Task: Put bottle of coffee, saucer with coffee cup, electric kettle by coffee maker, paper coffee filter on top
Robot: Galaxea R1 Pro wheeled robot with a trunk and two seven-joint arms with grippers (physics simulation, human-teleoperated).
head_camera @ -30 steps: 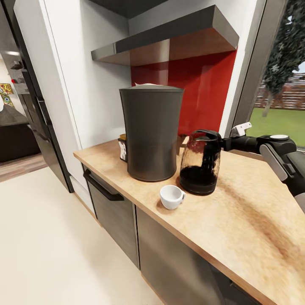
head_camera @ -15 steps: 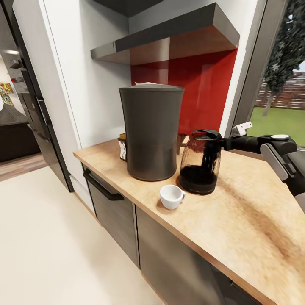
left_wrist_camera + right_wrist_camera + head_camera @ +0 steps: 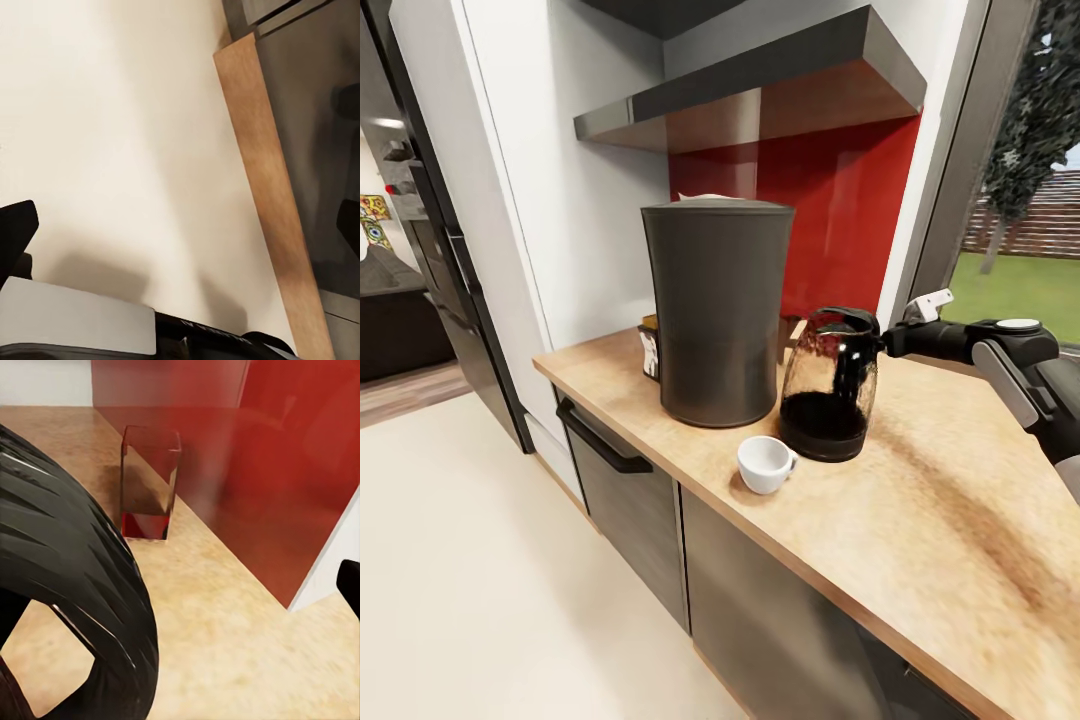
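head view: right pincer open at kettle

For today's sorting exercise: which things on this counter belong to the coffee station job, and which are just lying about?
Job: coffee maker, paper filter on top, electric kettle, coffee cup, right gripper.
Lying about: clear glass container, wall shelf.

Glass kettle upright beside coffee maker; cup near.
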